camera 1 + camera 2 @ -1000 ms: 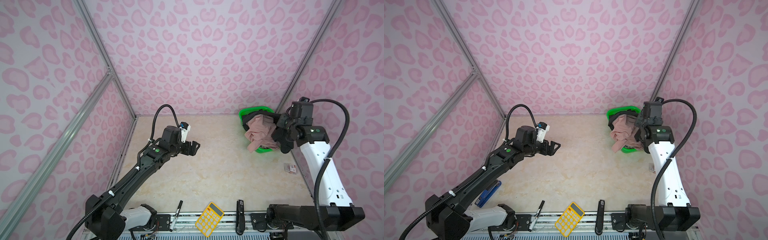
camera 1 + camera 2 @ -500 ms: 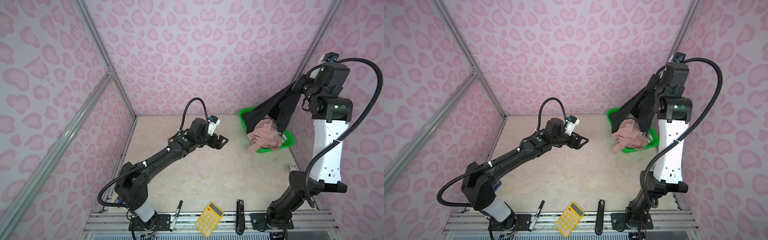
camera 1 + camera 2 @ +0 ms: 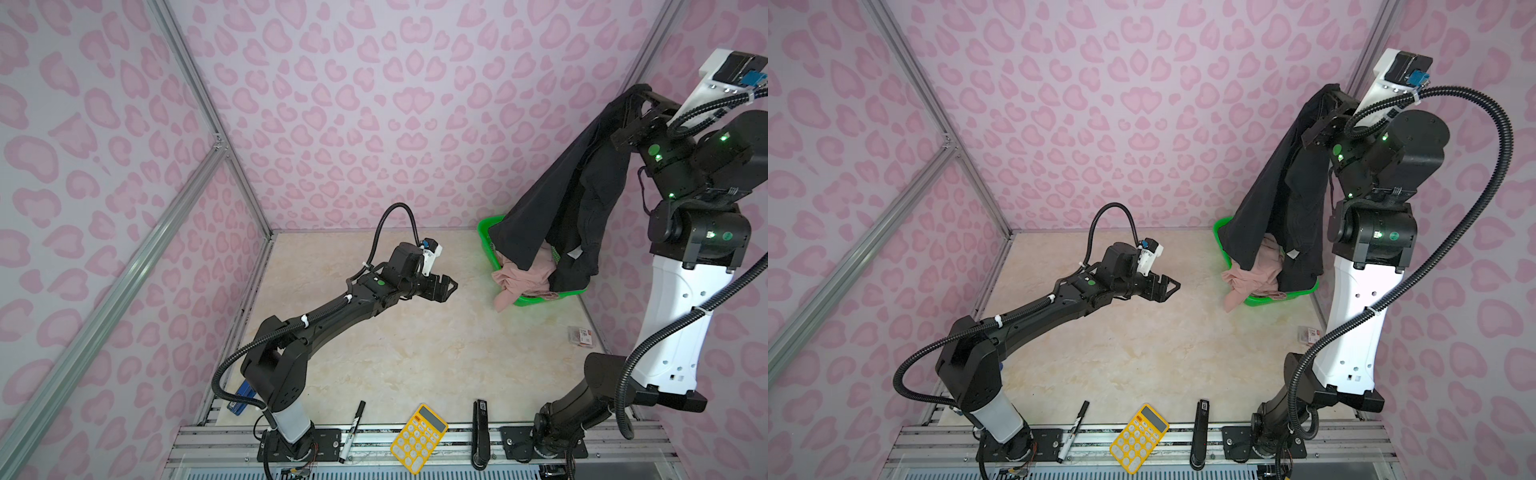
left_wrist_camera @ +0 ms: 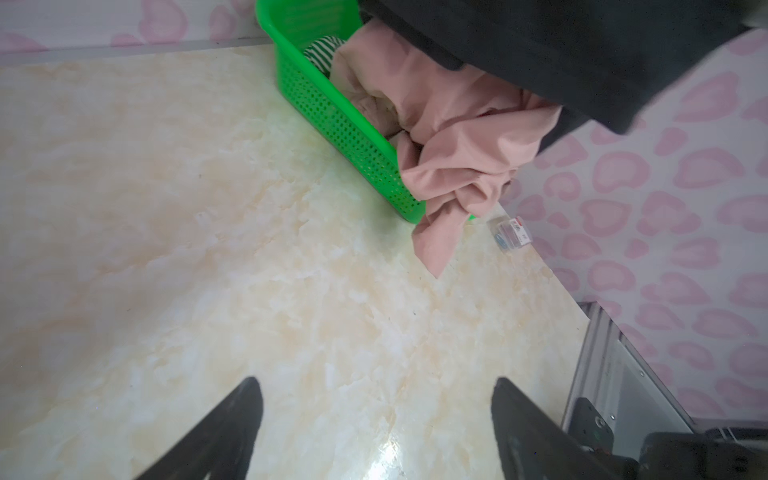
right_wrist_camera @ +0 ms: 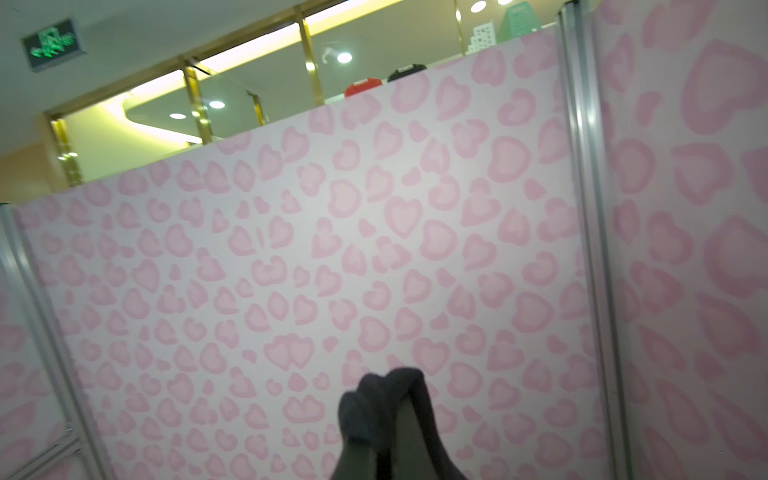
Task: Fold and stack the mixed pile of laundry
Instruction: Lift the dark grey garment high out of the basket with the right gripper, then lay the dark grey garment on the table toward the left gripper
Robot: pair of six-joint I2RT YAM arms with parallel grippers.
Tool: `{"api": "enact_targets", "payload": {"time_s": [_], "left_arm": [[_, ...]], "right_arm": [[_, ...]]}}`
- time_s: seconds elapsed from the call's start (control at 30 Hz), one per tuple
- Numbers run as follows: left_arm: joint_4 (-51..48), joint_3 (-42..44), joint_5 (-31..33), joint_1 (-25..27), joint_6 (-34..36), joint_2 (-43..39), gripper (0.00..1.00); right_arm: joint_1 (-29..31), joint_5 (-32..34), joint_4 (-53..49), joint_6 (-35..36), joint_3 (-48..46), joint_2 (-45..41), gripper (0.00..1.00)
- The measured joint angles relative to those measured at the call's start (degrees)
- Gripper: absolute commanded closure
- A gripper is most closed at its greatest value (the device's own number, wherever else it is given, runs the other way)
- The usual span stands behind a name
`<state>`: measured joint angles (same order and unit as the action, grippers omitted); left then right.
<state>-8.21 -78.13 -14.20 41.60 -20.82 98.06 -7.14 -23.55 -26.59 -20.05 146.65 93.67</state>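
Note:
My right gripper (image 3: 636, 94) (image 3: 1330, 94) is raised high near the back right corner, shut on a fold of the large black garment (image 3: 573, 199) (image 3: 1279, 195). The cloth hangs down from it into the green basket (image 3: 484, 232) (image 3: 1219, 235). In the right wrist view a bunched black fold (image 5: 382, 415) covers the closed jaws. Dusty-pink shorts (image 3: 523, 278) (image 3: 1254, 276) (image 4: 457, 137) spill over the basket's (image 4: 332, 112) near rim onto the table. A striped piece (image 4: 322, 52) shows inside. My left gripper (image 3: 451, 286) (image 3: 1173, 286) (image 4: 376, 380) is open and empty over bare table, left of the basket.
Along the front edge lie a marker (image 3: 351, 430), a yellow calculator (image 3: 419, 438) and a black bar-shaped tool (image 3: 480, 432). A small packet (image 3: 579, 336) (image 4: 509, 232) lies by the right wall. A blue object (image 3: 241, 397) sits behind the left arm's base.
The right arm rose from the basket to high up, drawing the black garment out with it. The left arm reached right toward the basket, its gripper staying open.

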Motion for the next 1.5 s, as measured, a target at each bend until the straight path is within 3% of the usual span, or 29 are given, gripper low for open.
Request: {"api": "enact_targets", "payload": {"time_s": [0.1, 0.23, 0.33, 0.47, 0.63, 0.67, 0.73, 0.87, 1.03, 1.23, 1.5], "left_arm": [[-0.92, 1.66, 3.34, -2.16, -0.57, -2.14, 0.1], [-2.45, 6.4, 5.66, -7.43, -1.92, -7.93, 0.1], [-3.56, 8.57, 6.64, -10.34, -1.92, -12.55, 0.09], [-5.86, 10.12, 6.69, -12.9, -0.66, -18.58, 0.08], [-8.24, 11.06, 6.47, -14.38, 0.66, -23.3, 0.06], [-8.52, 11.41, 6.05, -14.36, 1.14, -23.96, 0.07], [-8.76, 12.22, 5.01, -14.4, 1.42, -24.5, 0.07], [-9.01, 14.29, 3.37, -14.49, 1.42, -24.02, 0.06], [-7.91, 14.95, 1.36, -14.21, 1.46, -20.22, 0.07], [-4.9, 10.36, 0.9, -12.44, 1.51, -7.93, 0.06], [0.07, 2.86, -0.46, -8.57, 1.4, 9.2, 0.05]], "right_arm": [[3.23, -6.45, 1.42, -1.31, -0.85, -1.03, 1.0], [12.35, -12.72, -1.7, 1.46, -1.36, -1.53, 1.0], [20.79, -13.77, -5.7, 5.22, -3.37, -1.51, 1.0], [30.75, -11.5, -9.01, 10.23, -11.85, -1.09, 1.0], [33.83, -3.91, -10.49, 10.78, -23.37, 2.75, 1.0], [34.25, -2.08, -11.17, 10.82, -25.33, 3.89, 0.97], [34.82, 1.14, -12.81, 10.95, -28.96, 5.68, 0.78], [33.68, 5.6, -16.37, 11.67, -36.59, 6.14, 0.48], [28.3, 8.7, -17.07, 10.01, -46.9, -3.58, 0.33], [16.63, 17.0, -16.24, 6.8, -60.46, -12.39, 0.22], [8.61, 18.32, -12.41, 4.2, -73.85, -10.03, 0.16]]}}
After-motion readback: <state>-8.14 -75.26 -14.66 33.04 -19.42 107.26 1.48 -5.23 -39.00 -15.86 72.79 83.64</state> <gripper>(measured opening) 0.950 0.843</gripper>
